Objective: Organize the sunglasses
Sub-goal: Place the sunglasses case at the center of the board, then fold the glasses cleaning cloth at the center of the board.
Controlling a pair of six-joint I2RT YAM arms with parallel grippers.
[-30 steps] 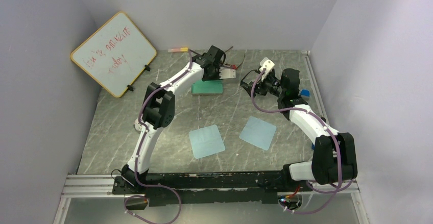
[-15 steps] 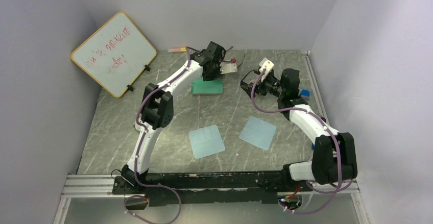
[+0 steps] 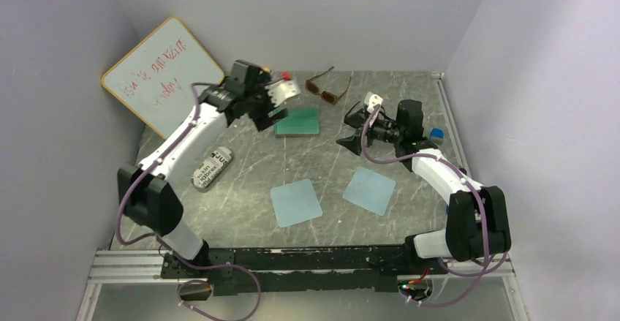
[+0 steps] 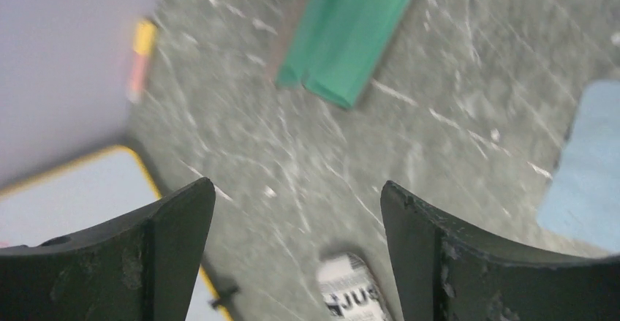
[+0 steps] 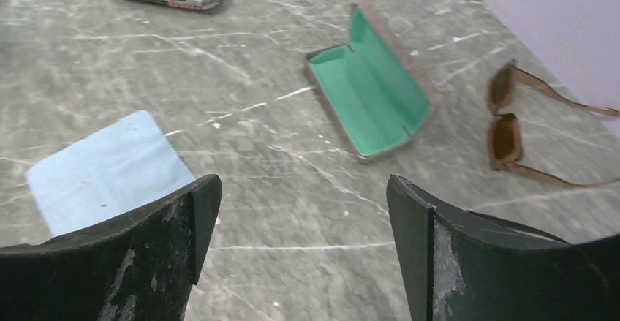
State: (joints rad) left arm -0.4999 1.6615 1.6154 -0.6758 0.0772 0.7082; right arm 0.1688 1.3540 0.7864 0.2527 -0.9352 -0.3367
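While the grey marbled table (image 3: 241, 182) fills the top view, the left gripper (image 4: 292, 226) hangs upper left of centre, jaws spread wide with nothing between them; the right gripper (image 5: 300, 226), right of centre, is equally wide and empty. Between them lies the opened green-lined case (image 3: 298, 122). Two blue cloths (image 3: 295, 202) sit lower centre, a lettered pouch (image 3: 212, 168) to their left. The brown sunglasses (image 3: 327, 87) lie unfolded at upper centre, just beyond the case, touching neither gripper.
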